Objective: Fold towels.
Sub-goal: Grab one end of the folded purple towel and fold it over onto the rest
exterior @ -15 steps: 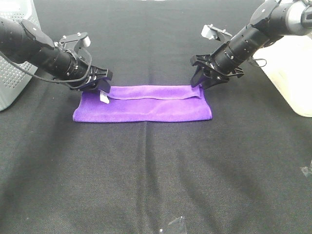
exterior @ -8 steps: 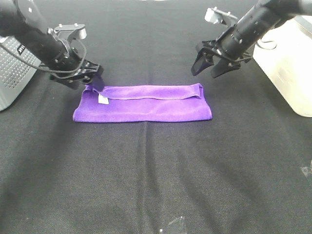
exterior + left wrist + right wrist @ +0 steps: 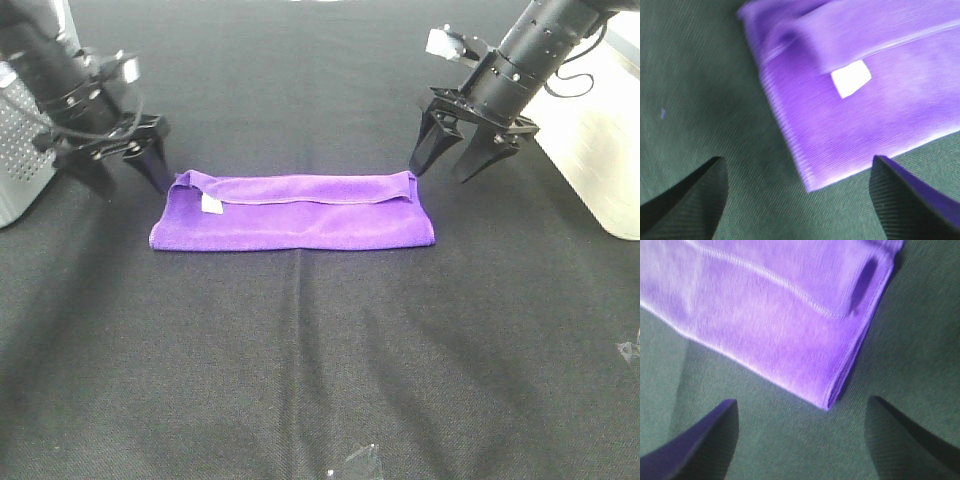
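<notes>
A bright purple towel point(image 3: 293, 211) lies folded into a long strip on the black table, with a small white tag point(image 3: 211, 203) near its left end. My left gripper point(image 3: 124, 172) is open and empty, raised just left of the towel's left end. My right gripper point(image 3: 448, 163) is open and empty, raised just right of the towel's far right corner. The left wrist view shows the towel's left end point(image 3: 850, 115) and tag point(image 3: 852, 78) between the open fingers. The right wrist view shows the towel's right end point(image 3: 775, 325).
A grey perforated box point(image 3: 22, 150) stands at the left edge. A cream-white container point(image 3: 600, 130) stands at the right edge. Small clear scraps lie on the black cloth at the front point(image 3: 360, 458) and at the right edge point(image 3: 630, 350).
Both grippers have let go of the towel's far corners, lifted and swung outward, fingers now pointing down. The towel stays folded in place.
</notes>
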